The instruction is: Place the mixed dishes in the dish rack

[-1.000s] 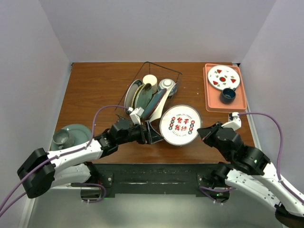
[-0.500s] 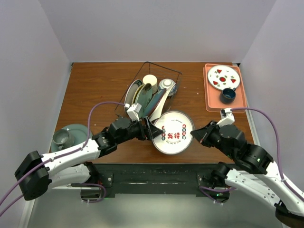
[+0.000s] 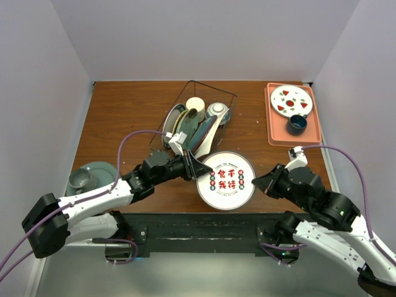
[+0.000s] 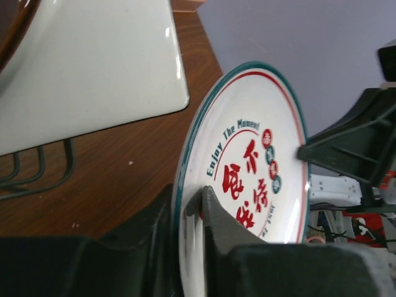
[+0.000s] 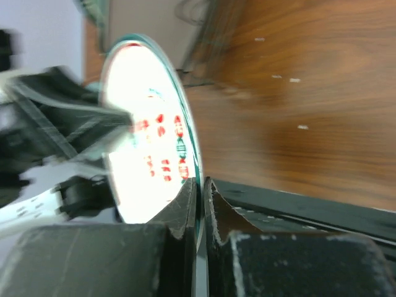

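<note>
The white plate with the dark rim [image 3: 226,179] and red characters hangs over the table's near middle, held from both sides. My left gripper [image 3: 197,168] is shut on its left rim [image 4: 185,185]. My right gripper [image 3: 255,180] is shut on the right rim [image 5: 197,167]. Behind it stands the dish rack [image 3: 213,87]. In it are the cream mug [image 3: 195,105], the small patterned bowl [image 3: 217,111], the pale green plate [image 3: 174,120], the teal-blue plate [image 3: 199,133] and the white square plate [image 4: 93,68].
A pink tray [image 3: 272,133] at the back right carries a white plate with red marks [image 3: 291,100] and a dark blue cup [image 3: 297,124]. A grey-green plate [image 3: 102,173] with a small grey cup [image 3: 79,180] sits on the table, at its left edge.
The plate has come nearer and a little left in the right gripper. My left jaws, open around its left rim before, have shut on it.
</note>
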{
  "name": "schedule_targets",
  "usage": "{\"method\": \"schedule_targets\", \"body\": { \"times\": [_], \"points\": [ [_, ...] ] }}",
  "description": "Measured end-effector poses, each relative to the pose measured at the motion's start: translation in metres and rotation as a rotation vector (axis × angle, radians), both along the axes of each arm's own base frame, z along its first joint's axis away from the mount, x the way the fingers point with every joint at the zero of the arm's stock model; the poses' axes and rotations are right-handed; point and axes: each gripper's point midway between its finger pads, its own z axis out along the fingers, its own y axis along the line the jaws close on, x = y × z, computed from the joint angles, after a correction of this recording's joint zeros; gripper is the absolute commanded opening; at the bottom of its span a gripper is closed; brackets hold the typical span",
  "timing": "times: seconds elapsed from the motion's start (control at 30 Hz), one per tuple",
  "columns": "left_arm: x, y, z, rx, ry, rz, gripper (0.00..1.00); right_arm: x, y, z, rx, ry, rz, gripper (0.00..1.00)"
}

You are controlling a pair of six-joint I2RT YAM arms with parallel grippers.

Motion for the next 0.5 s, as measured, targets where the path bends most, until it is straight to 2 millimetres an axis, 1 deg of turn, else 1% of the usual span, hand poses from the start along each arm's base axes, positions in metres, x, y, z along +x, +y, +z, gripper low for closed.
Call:
{"method": "schedule_targets", "body": {
  "times": [0.07, 0.1, 0.13, 0.2, 0.23, 0.27, 0.37, 0.43, 0.5],
  "points": [
    [-0.001, -0.003, 0.014, -0.055, -0.005, -0.014, 0.0, -0.001, -0.01, -0.015, -0.054, 0.028, -0.026, 0.0],
    [0.0, -0.004, 0.021, -0.067, -0.021, -0.017, 0.0, -0.002, -0.011, -0.02, -0.064, 0.04, -0.027, 0.0],
    [0.0, -0.004, 0.021, -0.062, -0.025, -0.019, 0.0, -0.002, -0.011, -0.02, -0.065, 0.041, -0.027, 0.0],
    [0.0, -0.004, 0.021, -0.048, -0.025, -0.022, 0.0, -0.002, -0.011, -0.021, -0.07, 0.043, -0.03, 0.16],
    [0.0, -0.004, 0.023, -0.033, -0.035, -0.026, 0.0, -0.002, -0.012, -0.023, -0.078, 0.048, -0.033, 0.26],
    [0.001, -0.004, 0.027, -0.014, -0.052, -0.032, 0.0, -0.001, -0.012, -0.024, -0.085, 0.053, -0.036, 0.51],
    [0.005, -0.005, 0.043, 0.069, -0.146, -0.055, 0.0, 0.005, -0.013, -0.025, -0.107, 0.061, -0.063, 0.82],
    [0.009, -0.005, 0.056, 0.122, -0.206, -0.059, 0.0, 0.009, -0.014, -0.022, -0.119, 0.052, -0.083, 0.89],
    [0.016, -0.006, 0.074, 0.166, -0.271, -0.052, 0.0, 0.014, -0.018, -0.016, -0.127, 0.03, -0.107, 0.95]
  ]
}}
